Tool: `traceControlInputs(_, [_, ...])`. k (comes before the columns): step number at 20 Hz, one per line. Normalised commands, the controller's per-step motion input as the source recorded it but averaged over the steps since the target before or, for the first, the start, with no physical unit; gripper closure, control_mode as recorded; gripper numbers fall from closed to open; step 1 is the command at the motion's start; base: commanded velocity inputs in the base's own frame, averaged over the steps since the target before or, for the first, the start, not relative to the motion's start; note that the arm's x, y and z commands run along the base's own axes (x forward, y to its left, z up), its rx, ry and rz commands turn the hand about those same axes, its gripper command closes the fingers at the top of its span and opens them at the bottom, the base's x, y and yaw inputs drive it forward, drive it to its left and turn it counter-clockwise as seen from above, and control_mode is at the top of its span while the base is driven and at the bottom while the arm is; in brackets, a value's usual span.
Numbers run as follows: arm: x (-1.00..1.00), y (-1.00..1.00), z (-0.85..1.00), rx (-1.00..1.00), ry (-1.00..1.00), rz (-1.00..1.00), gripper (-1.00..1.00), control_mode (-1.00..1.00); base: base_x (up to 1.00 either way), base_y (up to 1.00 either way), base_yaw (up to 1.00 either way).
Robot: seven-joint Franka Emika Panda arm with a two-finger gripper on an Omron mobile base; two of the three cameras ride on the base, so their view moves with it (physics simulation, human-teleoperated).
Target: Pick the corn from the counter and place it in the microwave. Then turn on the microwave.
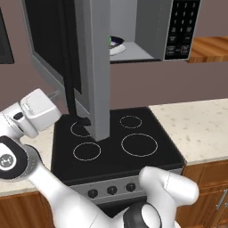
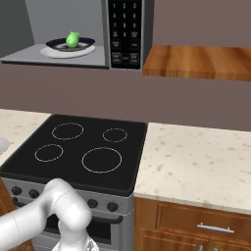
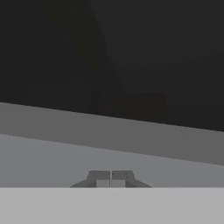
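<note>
While microwave (image 2: 73,34) door hangs open: corn (image 2: 72,38) on plate (image 2: 56,47) inside | tool (image 3: 111,178) pinched together, seemingly empty

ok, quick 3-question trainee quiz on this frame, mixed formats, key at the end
1. True or false: the corn lies on a plate inside the microwave.
2. The microwave door is: A) shut, B) swung open over the stovetop, C) missing.
3. Fill in: in the hand view the gripper faces the door with its jaws ____.

Key: 1 true; 2 B; 3 shut
</note>
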Motion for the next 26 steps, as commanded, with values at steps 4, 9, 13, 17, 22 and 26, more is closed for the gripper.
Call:
traceControlInputs(4, [0.01, -0.25, 0.07, 0.00, -0.05, -0.03, 1.00, -1.00, 0.00, 0.00, 0.00])
traceControlInputs(9, [0.02, -0.28, 0.08, 0.00, -0.06, -0.02, 1.00, -1.00, 0.00, 0.00, 0.00])
traceControlInputs(13, [0.00, -0.29, 0.11, 0.00, -0.06, -0.02, 1.00, -1.00, 0.00, 0.00, 0.00])
traceControlInputs(17, [0.00, -0.29, 0.14, 0.00, -0.03, -0.02, 1.00, -1.00, 0.00, 0.00, 0.00])
traceControlInputs(22, [0.00, -0.32, 0.12, 0.00, -0.02, 0.00, 1.00, -1.00, 0.00, 0.00, 0.00])
traceControlInputs(26, [0.00, -0.34, 0.09, 0.00, -0.01, 0.00, 1.00, -1.00, 0.00, 0.00, 0.00])
